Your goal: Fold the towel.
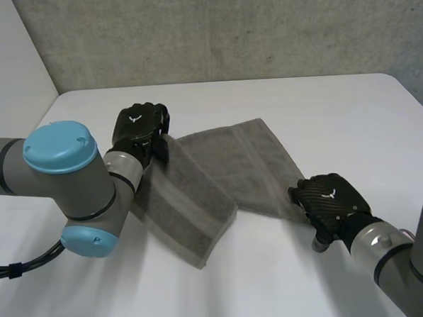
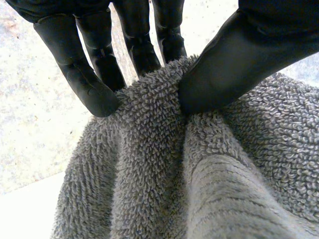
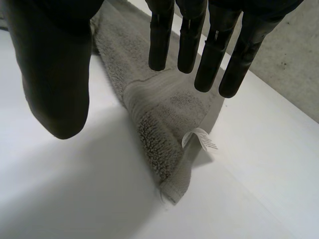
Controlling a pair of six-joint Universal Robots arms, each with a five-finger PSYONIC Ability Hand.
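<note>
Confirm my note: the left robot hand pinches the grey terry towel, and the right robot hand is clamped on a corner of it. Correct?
Not quite. The left robot hand does pinch the grey terry towel, but the right robot hand is open: the right wrist view shows its fingers straight above that corner, holding nothing.

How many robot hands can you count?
2. The left hand pinches the grey towel at its left end; the right hand is open over its right corner, near the white label.

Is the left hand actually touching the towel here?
Touching. The left wrist view shows the left hand pinching a bunched part of the towel between its thumb and fingers.
</note>
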